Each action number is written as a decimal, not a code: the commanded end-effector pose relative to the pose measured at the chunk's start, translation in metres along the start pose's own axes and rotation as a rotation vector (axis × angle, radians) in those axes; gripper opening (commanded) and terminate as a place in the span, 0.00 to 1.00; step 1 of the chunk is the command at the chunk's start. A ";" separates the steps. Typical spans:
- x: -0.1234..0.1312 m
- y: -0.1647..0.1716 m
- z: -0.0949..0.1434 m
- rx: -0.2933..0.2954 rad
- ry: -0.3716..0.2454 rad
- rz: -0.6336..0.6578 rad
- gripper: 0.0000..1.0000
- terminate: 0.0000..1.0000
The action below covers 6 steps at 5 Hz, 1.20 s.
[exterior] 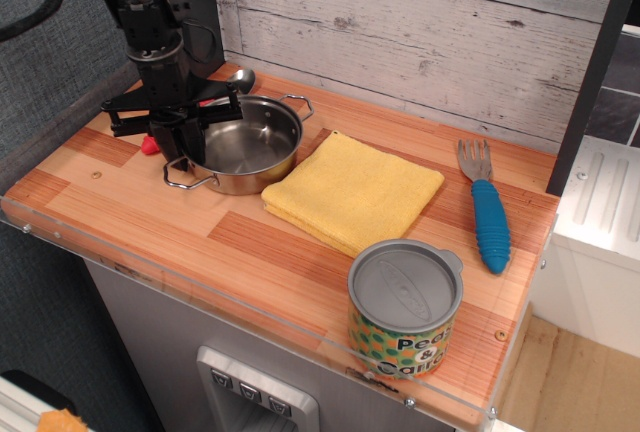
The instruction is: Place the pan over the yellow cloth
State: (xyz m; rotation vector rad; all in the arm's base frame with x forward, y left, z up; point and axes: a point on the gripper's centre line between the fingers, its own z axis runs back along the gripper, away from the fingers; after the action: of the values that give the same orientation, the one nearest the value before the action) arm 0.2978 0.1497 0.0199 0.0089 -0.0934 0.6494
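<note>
The pan [248,148], a small shiny steel pot with two wire loop handles, stands on the wooden counter at the back left. The yellow cloth [352,192] lies folded just to its right, its corner nearly touching the pan. My gripper [180,152] points straight down at the pan's left rim. Its fingers are drawn close together across the rim wall, one inside and one outside. The pan rests on the counter and is empty.
A lidded patterned can [405,307] stands at the front right. A blue-handled fork [488,214] lies at the far right. A red-handled spoon [150,144] lies behind my gripper, mostly hidden. A plank wall runs along the back.
</note>
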 end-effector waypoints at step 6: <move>-0.040 -0.085 0.064 -0.116 -0.110 -0.228 0.00 0.00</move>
State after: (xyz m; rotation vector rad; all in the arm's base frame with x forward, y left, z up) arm 0.3109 0.0558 0.0715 -0.0602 -0.1975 0.4160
